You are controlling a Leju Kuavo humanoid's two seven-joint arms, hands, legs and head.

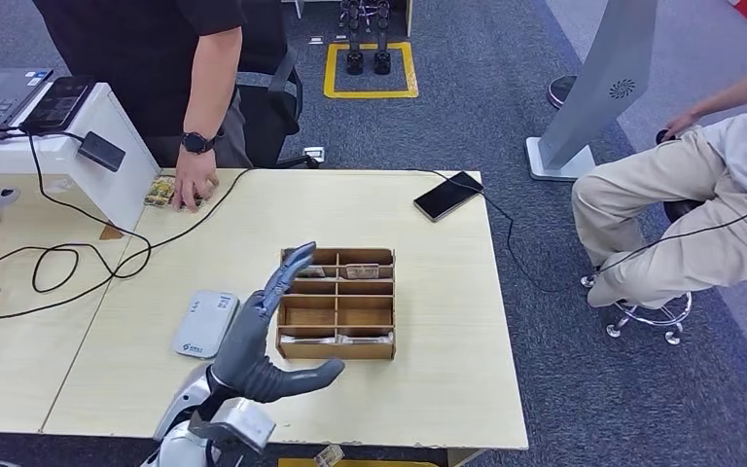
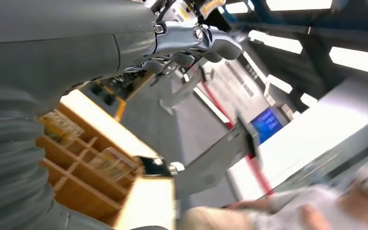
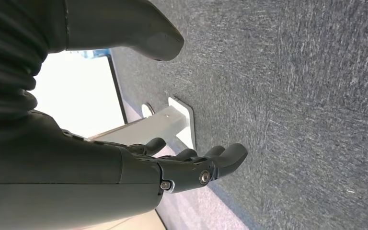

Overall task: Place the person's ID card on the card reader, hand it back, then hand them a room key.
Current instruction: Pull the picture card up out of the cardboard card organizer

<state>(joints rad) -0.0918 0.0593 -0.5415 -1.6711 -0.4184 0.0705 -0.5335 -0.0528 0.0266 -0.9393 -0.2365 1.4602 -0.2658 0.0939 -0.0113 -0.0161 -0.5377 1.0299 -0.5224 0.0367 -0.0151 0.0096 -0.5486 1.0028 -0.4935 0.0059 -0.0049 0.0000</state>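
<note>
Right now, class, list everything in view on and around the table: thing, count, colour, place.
table: one, pale wood, centre
divided box: one, brown wood, mid-table, cards in some slots
card reader: one, white, left of the box
phone: one, black, far right corner, cabled
cards: small pile, far left edge, under a standing person's hand
seated person: one, beige trousers, right
left hand: grey, raised over the table, holding nothing
right hand: dark, hanging over grey carpet, holding nothing
</note>
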